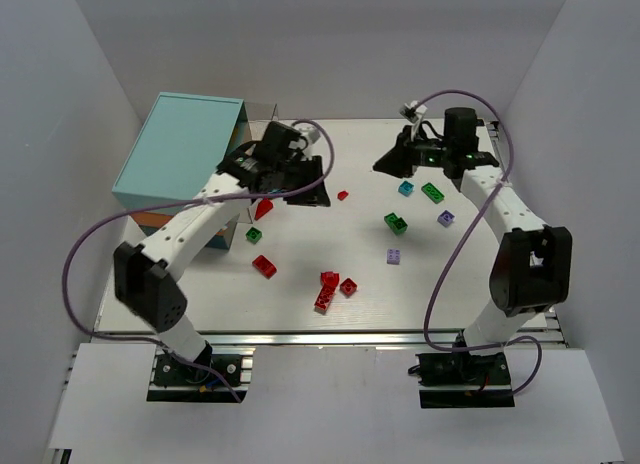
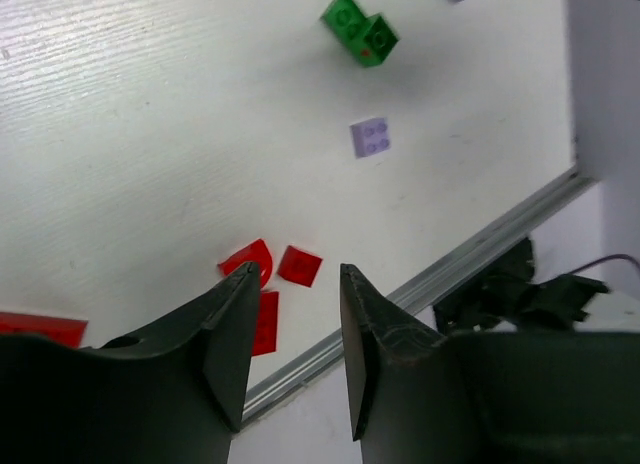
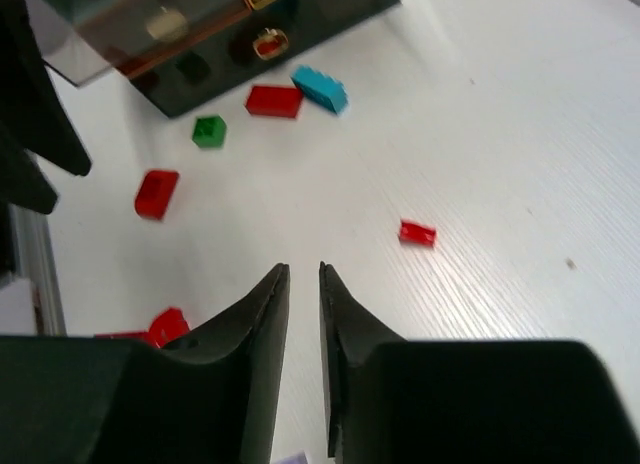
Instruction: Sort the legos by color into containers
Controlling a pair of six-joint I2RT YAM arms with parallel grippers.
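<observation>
Legos lie scattered on the white table: a small red one (image 1: 343, 195), green ones (image 1: 396, 223) (image 1: 432, 192), a cyan one (image 1: 406, 188), pale purple ones (image 1: 446, 218) (image 1: 394, 256) and a red cluster (image 1: 328, 289). The cabinet (image 1: 185, 149) with its clear containers (image 3: 200, 34) stands at the back left. My left gripper (image 1: 318, 184) hovers beside the cabinet's front, open and empty; under it the left wrist view shows red bricks (image 2: 298, 265). My right gripper (image 1: 385, 166) hangs above the back middle with its jaws a narrow gap apart and nothing between them (image 3: 303, 270).
Close to the cabinet front lie a red brick (image 3: 273, 100), a cyan brick (image 3: 320, 88), a green brick (image 3: 208, 131) and another red one (image 3: 157, 193). The table's metal front edge (image 2: 440, 274) runs near the red cluster. White walls enclose the table.
</observation>
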